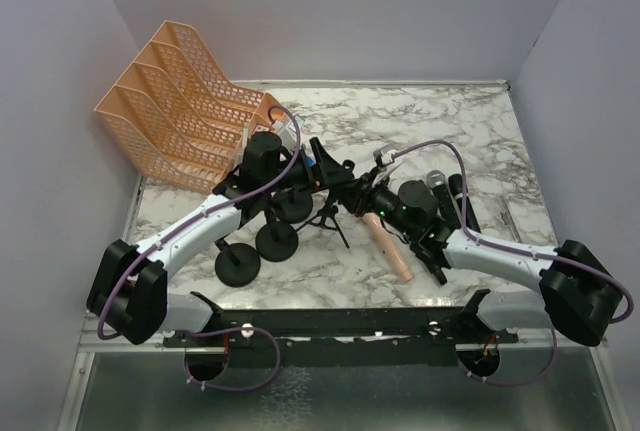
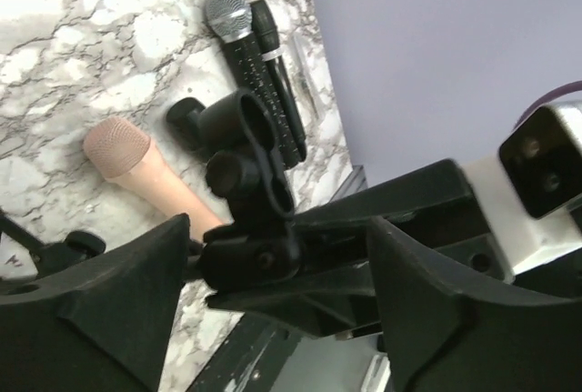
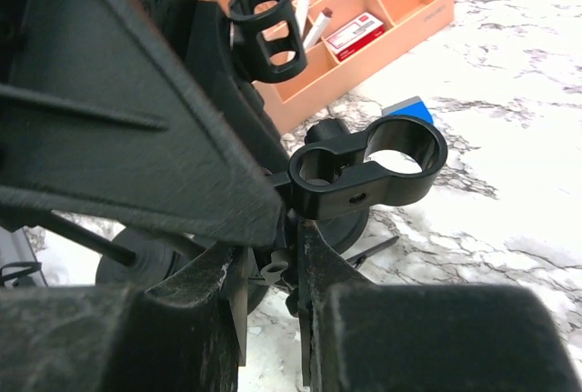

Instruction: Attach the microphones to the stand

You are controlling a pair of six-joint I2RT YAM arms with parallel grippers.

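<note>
1. You are holding your left gripper point(image 2: 277, 242) spread open, one finger on either side of the double-ring clip point(image 2: 259, 160), not pinching it.
2. Your right gripper point(image 3: 275, 260) is clenching that clip from below (clearest from its own wrist view).
3. The pink microphone point(image 1: 390, 249) is lying on the marble table point(image 1: 480, 121) beside it, the black microphones point(image 1: 458, 201) together further right.

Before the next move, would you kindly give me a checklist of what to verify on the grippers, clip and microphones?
1. Right gripper shut on the stand clip, at its stem: ok.
2. Left gripper open, jaws apart either side of that clip: ok.
3. Clip rings empty: ok.
4. Pink microphone, mesh-head microphone and a black microphone lying free on the table: ok.
5. Where the fourth one lies: cannot tell.
</note>
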